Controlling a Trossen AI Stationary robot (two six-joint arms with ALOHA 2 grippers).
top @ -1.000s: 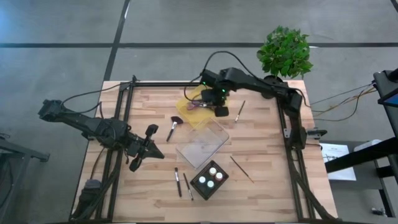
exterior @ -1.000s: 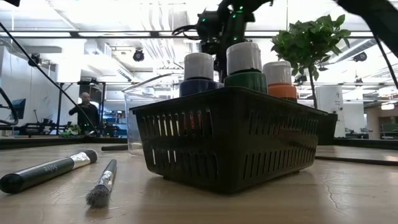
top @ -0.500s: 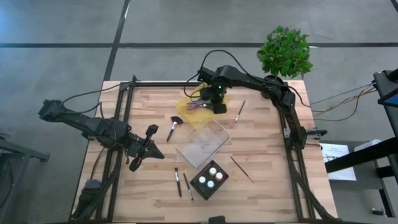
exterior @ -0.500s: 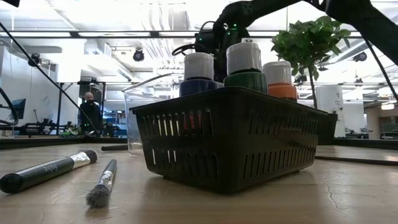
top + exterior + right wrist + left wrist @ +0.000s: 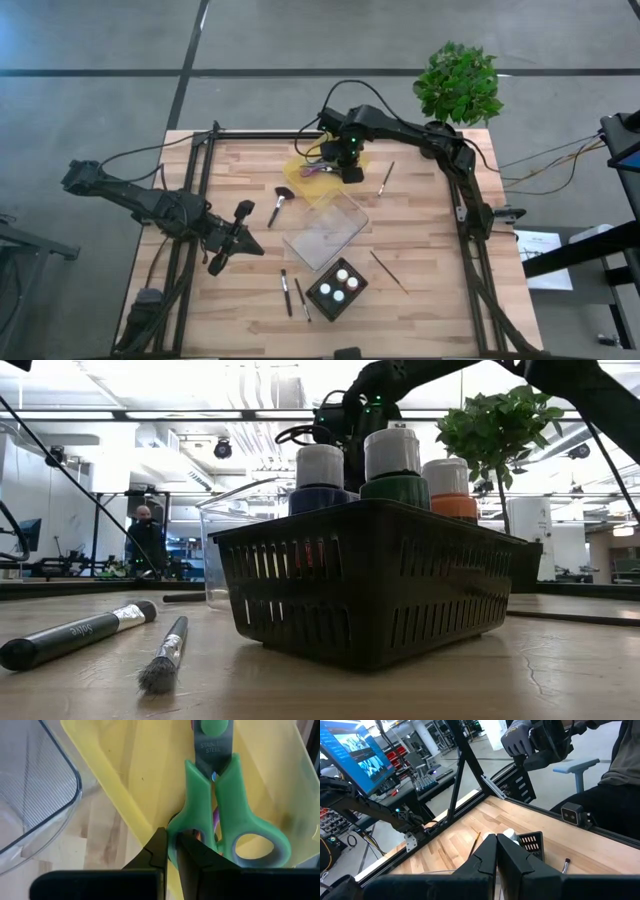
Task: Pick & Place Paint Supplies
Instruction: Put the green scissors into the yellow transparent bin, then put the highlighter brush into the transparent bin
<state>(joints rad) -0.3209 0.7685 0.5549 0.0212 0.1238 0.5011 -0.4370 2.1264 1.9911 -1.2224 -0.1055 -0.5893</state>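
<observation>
High view: right gripper (image 5: 352, 172) down over the yellow tray (image 5: 318, 178) at the far side of the table (image 5: 430, 240), fingers closed. Left gripper (image 5: 222, 258) parked well apart near the left edge, fingers pressed together, holding nothing. Black basket (image 5: 322, 304) with four paint bottles (image 5: 340, 284) well away from both sets of fingers; thin brushes (image 5: 292, 294) just beside the basket, one wooden brush (image 5: 387, 177) near the right fingers, a fan brush (image 5: 278, 206) between the two grippers. Clear container (image 5: 325, 233) beside the tray.

Low view: bottles upright in the basket (image 5: 370, 580), two brushes (image 5: 120, 635) flat on the wood in front.

Left wrist view: closed fingers (image 5: 487, 862) pointed toward the basket (image 5: 530, 843) ahead.

Right wrist view: fingertips (image 5: 161, 851) shut, pinching the rim of a green scissors (image 5: 220, 815) handle loop inside the tray (image 5: 125, 775), by the look of it. Not a paint supply, so probably better to release, lift clear and go for the wooden brush nearby: open the fingers across its handle, descend straight, close mid-handle.
</observation>
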